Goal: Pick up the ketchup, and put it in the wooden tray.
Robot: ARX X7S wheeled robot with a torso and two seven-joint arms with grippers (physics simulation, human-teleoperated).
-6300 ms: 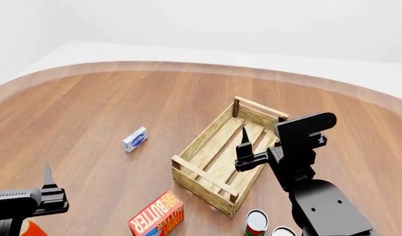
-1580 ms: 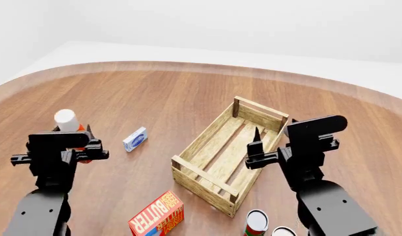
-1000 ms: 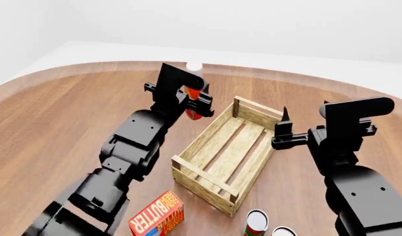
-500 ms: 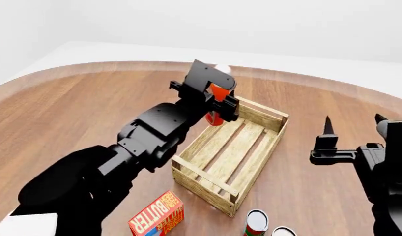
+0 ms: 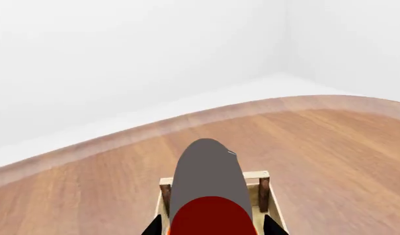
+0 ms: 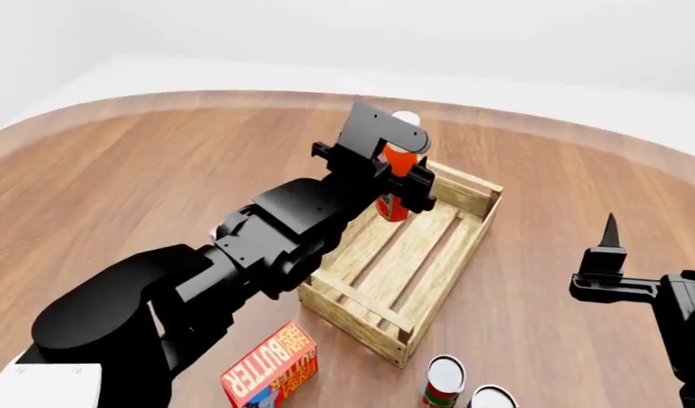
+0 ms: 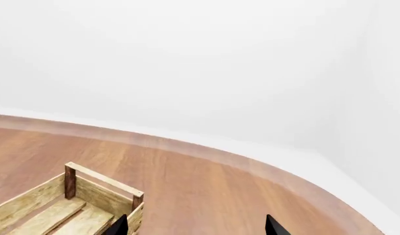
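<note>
My left gripper (image 6: 395, 174) is shut on the ketchup (image 6: 398, 180), an orange-red bottle with a white cap, and holds it upright over the far end of the wooden tray (image 6: 359, 303). In the left wrist view the ketchup (image 5: 210, 215) fills the space between the fingertips, its grey-looking cap end pointing away, with the tray's far wall (image 5: 258, 175) behind it. My right gripper (image 6: 656, 246) is open and empty, off to the right of the tray, above the table. In the right wrist view the gripper (image 7: 196, 226) shows only its fingertips, with the tray's corner (image 7: 99, 188) beside them.
A red-orange butter box (image 6: 266, 369) lies near the front, left of the tray. Two cans (image 6: 444, 381) stand at the front edge of the view, right of the butter box. The round wooden table (image 6: 155, 161) ends in a curved far edge.
My left arm has carried the ketchup right, from beside the tray's far corner to over its far end. My right gripper has moved right and lower. The head view has shifted slightly.
</note>
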